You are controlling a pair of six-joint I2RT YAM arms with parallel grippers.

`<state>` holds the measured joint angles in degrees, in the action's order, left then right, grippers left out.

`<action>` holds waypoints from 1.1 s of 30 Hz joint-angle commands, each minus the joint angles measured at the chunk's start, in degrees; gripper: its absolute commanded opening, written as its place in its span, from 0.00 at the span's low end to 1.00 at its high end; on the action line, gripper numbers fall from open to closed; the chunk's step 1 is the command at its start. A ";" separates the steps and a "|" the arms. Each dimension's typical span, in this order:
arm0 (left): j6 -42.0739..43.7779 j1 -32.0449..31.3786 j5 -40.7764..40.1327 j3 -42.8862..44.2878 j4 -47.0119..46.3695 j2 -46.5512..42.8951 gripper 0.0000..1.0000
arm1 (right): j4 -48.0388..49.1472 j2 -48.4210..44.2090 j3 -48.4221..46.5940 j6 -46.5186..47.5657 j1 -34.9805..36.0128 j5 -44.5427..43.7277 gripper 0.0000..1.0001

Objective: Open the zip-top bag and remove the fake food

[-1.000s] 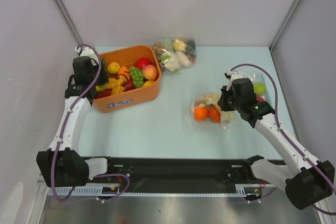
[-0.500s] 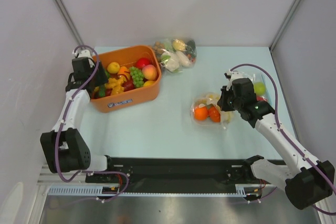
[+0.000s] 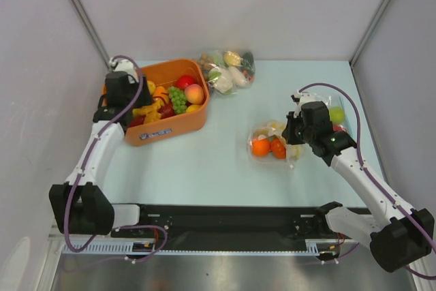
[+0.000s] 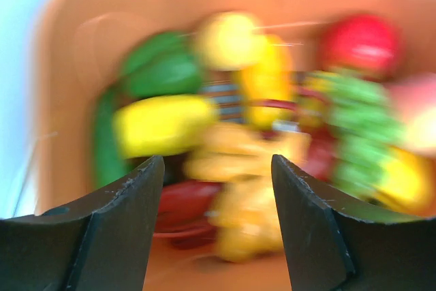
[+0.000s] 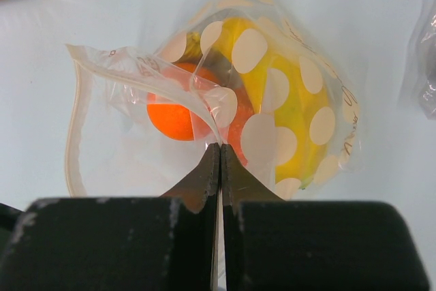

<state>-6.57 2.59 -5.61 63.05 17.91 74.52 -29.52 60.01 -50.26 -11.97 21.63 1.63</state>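
Note:
A clear zip-top bag (image 3: 271, 142) with white dots lies on the table at middle right. It holds fake food: oranges (image 5: 174, 110) and a yellow piece (image 5: 293, 114). My right gripper (image 3: 292, 133) is shut on the bag's film at its near right edge, and in the right wrist view (image 5: 220, 148) the fingertips pinch a fold of plastic. The bag's zip strip (image 5: 71, 142) loops out to the left. My left gripper (image 3: 127, 99) is open and empty over the left end of the orange bin (image 3: 163, 131). Its wrist view is blurred (image 4: 218, 168) and shows loose fake food below.
The orange bin holds several loose toy fruits, among them green grapes (image 3: 177, 98) and a red apple (image 3: 184, 81). A second filled bag (image 3: 228, 69) lies at the back. Another bag with a green piece (image 3: 336, 114) lies right of my right gripper. Grey walls enclose the table.
My left arm has moved slightly right, still over the bin's left end. The right arm and the bag have not moved.

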 commanded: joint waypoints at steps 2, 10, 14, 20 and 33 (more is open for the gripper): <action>4.19 -13.55 -0.63 0.94 -3.49 -4.55 0.68 | 0.69 -0.24 -2.83 0.10 -0.36 0.04 0.00; 5.78 -40.69 3.40 4.28 -9.64 -3.43 0.67 | 0.34 -0.51 -2.30 -0.95 -0.36 -0.49 0.00; 5.69 -50.74 5.17 8.57 -10.62 2.71 0.67 | 0.43 -0.24 -2.30 -1.92 -0.36 -0.92 0.00; 2.89 -57.69 8.59 15.61 -10.26 10.90 0.67 | 0.43 -0.42 -2.21 -2.80 -0.44 -1.54 0.00; -8.55 -59.19 12.64 15.17 -10.19 20.66 0.66 | 0.08 -0.68 -1.68 -3.59 -1.24 -1.19 0.00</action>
<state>-11.49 -56.16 6.07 76.36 8.25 93.21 -29.71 59.99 -50.26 -14.85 20.78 0.91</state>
